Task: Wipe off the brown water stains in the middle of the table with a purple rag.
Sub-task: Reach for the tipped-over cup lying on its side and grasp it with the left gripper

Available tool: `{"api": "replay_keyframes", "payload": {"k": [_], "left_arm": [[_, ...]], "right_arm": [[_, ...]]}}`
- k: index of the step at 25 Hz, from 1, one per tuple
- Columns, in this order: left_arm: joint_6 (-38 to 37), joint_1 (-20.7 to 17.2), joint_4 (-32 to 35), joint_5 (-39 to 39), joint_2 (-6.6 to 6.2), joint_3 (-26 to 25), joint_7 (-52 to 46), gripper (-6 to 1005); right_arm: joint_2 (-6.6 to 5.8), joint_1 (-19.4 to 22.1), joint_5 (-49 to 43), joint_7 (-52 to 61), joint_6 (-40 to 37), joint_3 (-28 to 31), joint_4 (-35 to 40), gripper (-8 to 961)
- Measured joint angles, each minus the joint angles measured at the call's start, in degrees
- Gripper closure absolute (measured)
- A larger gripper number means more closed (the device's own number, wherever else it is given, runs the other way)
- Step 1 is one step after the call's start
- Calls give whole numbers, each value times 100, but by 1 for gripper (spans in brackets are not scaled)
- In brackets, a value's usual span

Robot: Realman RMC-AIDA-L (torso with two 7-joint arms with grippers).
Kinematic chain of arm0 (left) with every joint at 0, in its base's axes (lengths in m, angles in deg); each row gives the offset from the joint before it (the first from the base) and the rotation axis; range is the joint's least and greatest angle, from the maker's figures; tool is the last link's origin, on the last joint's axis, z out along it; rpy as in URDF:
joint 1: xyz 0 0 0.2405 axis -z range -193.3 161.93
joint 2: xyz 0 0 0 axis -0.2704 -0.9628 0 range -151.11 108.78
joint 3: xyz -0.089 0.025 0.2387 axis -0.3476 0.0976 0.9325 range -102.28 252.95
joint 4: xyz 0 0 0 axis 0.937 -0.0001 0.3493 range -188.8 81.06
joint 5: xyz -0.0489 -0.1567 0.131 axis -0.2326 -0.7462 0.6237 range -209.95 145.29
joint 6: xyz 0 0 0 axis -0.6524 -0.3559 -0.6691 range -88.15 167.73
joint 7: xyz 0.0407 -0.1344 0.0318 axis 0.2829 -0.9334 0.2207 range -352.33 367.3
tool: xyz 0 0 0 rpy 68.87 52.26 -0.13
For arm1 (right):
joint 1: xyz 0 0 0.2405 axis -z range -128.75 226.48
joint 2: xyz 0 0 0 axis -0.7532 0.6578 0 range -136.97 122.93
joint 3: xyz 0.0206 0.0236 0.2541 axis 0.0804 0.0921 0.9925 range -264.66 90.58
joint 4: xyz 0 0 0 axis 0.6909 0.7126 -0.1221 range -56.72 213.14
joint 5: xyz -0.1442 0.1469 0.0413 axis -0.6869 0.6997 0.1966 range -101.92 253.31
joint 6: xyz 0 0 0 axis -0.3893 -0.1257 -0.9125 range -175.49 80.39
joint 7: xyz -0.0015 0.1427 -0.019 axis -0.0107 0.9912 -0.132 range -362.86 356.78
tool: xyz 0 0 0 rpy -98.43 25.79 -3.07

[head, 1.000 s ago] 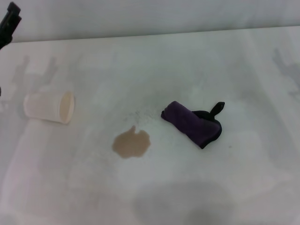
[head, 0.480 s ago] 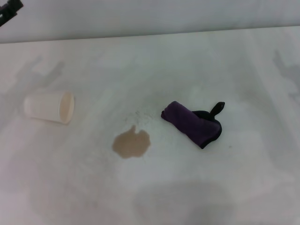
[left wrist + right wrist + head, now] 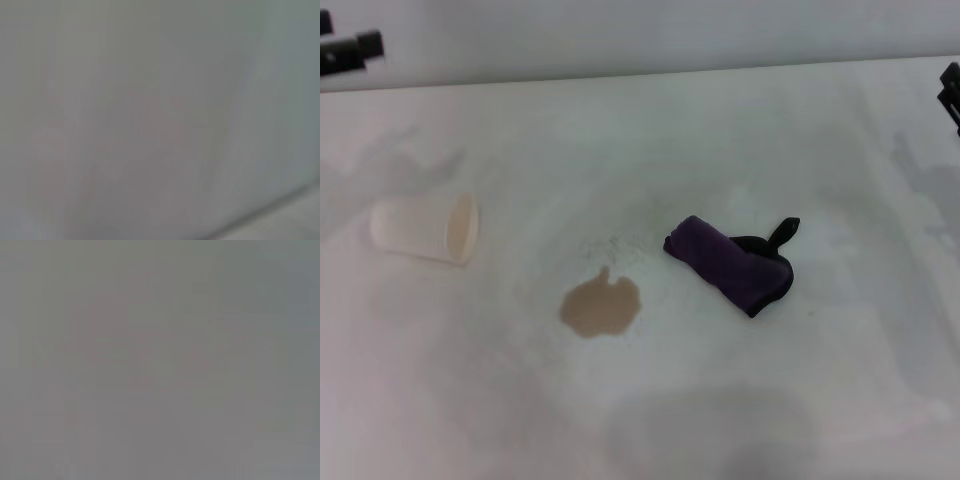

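The brown water stain (image 3: 601, 307) is a tan blotch with a small upward nub, in the middle of the white table (image 3: 650, 140). The purple rag (image 3: 730, 264) lies rolled up just to its right, with black edging and a loop tab at its far end. Only a dark tip of my left gripper (image 3: 348, 50) shows at the top left edge, far from both. A dark tip of my right gripper (image 3: 951, 92) shows at the right edge. The right wrist view shows only plain grey; the left also shows a dark edge line at the lower right.
A pale translucent cup (image 3: 427, 228) lies on its side at the left of the table, its mouth facing the stain. The table's far edge meets a grey wall along the top.
The left gripper's dark tip has shifted at the top left corner and now reaches in level. The right gripper's tip has come into view at the right edge. Rag, stain and cup have not moved.
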Motion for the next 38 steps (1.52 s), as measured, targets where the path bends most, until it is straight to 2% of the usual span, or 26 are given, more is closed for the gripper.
{"api": "replay_keyframes", "payload": {"k": [1, 2, 5, 10, 13, 20, 29, 35, 38], "left_arm": [[-120, 41, 146, 299, -13, 1, -113, 124], [-372, 134, 362, 912, -24, 0, -249, 124], [-733, 257, 602, 1744, -24, 1, -359, 124], [-1158, 315, 1279, 3289, 53, 1, -358, 124], [-1264, 279, 1638, 3831, 99, 20, -245, 123], [-1420, 258, 1970, 4484, 204, 39, 227, 123], [-1448, 284, 2150, 5094, 647, 202, 1345, 123], [-1121, 241, 2135, 5521, 1036, 494, 1867, 124], [-872, 231, 2081, 5593, 1121, 480, 2219, 124]], "right_arm": [[2, 17, 1, 19, 0, 1, -33, 77], [7, 36, 1, 29, -1, 2, -66, 77], [15, 68, 3, 35, -2, 3, -148, 77], [15, 58, -16, 92, 21, 3, -247, 77], [15, 11, -8, 93, 4, 3, -355, 77], [23, -75, -4, 95, -64, 2, -541, 77], [20, -91, -12, 484, -59, 3, -567, 77], [19, -94, -6, 585, -47, 3, -568, 76], [20, -123, -4, 586, -49, 63, -568, 76]]}}
